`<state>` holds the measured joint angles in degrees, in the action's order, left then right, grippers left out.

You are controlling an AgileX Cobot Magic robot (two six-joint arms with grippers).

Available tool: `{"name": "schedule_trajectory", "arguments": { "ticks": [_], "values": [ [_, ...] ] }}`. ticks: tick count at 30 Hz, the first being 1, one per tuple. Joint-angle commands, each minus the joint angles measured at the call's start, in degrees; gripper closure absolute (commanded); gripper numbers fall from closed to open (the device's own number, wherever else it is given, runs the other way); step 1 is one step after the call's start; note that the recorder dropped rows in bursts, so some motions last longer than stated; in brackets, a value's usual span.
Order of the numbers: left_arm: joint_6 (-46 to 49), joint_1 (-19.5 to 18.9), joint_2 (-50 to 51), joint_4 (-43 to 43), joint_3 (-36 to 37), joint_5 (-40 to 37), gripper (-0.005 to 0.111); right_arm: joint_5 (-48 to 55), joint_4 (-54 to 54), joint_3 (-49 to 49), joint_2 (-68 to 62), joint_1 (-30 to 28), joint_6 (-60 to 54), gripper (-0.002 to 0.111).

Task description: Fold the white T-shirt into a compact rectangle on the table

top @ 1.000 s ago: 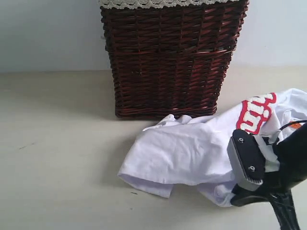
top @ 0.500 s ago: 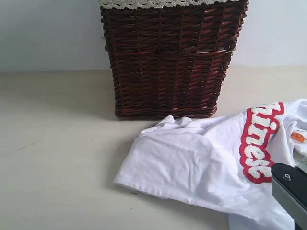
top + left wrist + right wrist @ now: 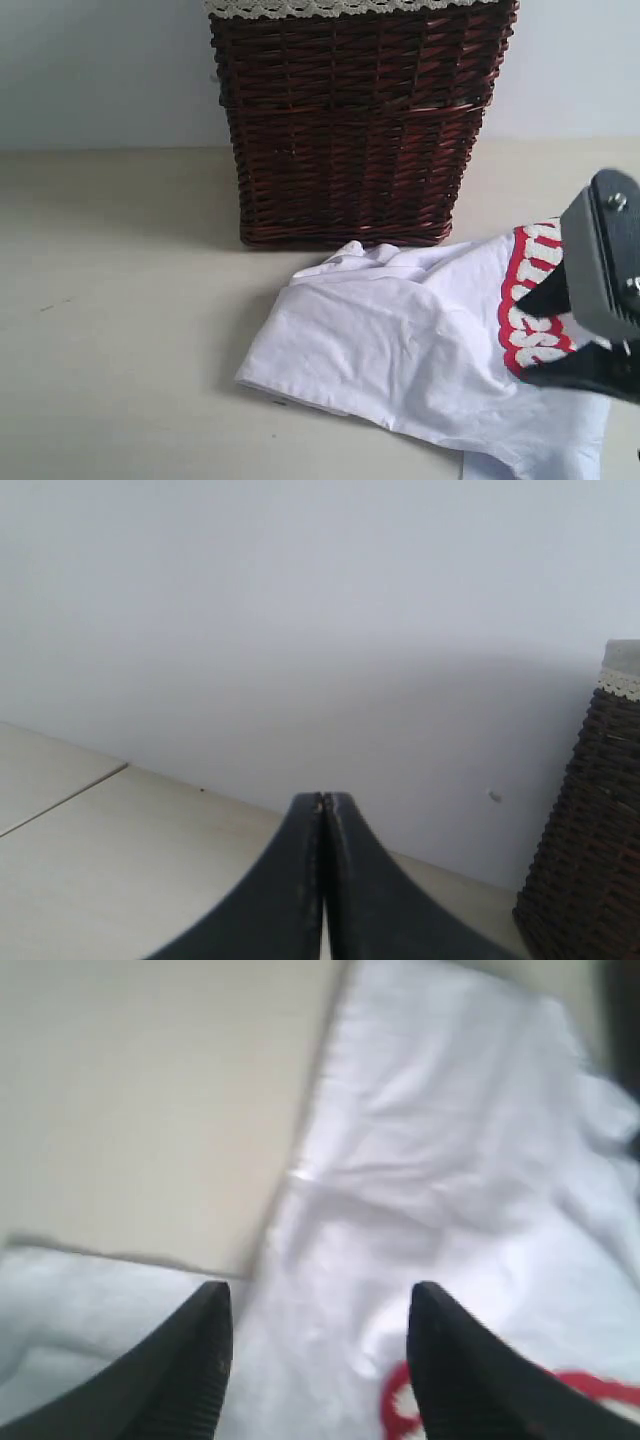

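Table [image 3: 120, 330] – wide, pale, fills the exterior view. Basket [image 3: 350, 120] stands at the back of it, dark wicker with a lace trim [image 3: 350, 7] along its top.

Shirt [image 3: 390, 350] lies rumpled on the table in front of the basket and out to the right. Its nearest folds are just beside the basket's base, and it runs off the frame's lower right. We see red-edged lettering [image 3: 525, 310] on its right part, partly hidden by the right arm.

Right gripper [image 3: 320, 1300] hangs over the shirt at the right edge of the exterior view, tilted, in front of the lettering. We see the fingers [image 3: 205, 1360] spread well apart with nothing clamped between them, only cloth and a bit of table below.

Left gripper [image 3: 323, 802] is raised and points level at the wall [image 3: 300, 630], with the basket at the edge of its view. We see its fingers pressed flat together, holding nothing.

Versus a second ago – the right gripper sat low at the lower right, against bunched cloth. Now it is higher and the shirt lies flatter and more spread. Half a second ago most of the lettering was clear, with the gripper down in the corner. Basket has not moved.
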<state>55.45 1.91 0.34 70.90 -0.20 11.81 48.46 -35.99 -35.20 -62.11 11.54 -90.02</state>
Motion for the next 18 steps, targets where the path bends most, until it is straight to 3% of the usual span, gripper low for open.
{"name": "schedule_trajectory", "arguments": {
  "ticks": [1, 8, 13, 18],
  "values": [
    [0.0, -0.2, -0.3, -0.2, 0.2, -0.2, 0.107, -12.3, 16.5, 0.0, 1.7, -3.1, 26.4, 0.055],
    [0.0, -0.2, -0.3, -0.2, 0.2, -0.2, 0.107, -11.5, 22.0, 0.0, -6.1, -13.8, 43.8, 0.055],
    [0.0, -0.2, -0.3, -0.2, 0.2, -0.2, 0.107, -9.6, 17.4, 0.0, -13.6, -18.6, 40.3, 0.055],
    [0.0, -0.2, -0.3, -0.2, 0.2, -0.2, 0.107, -9.6, 6.9, 0.0, -20.3, -19.0, 33.1, 0.058]
  ]
}}
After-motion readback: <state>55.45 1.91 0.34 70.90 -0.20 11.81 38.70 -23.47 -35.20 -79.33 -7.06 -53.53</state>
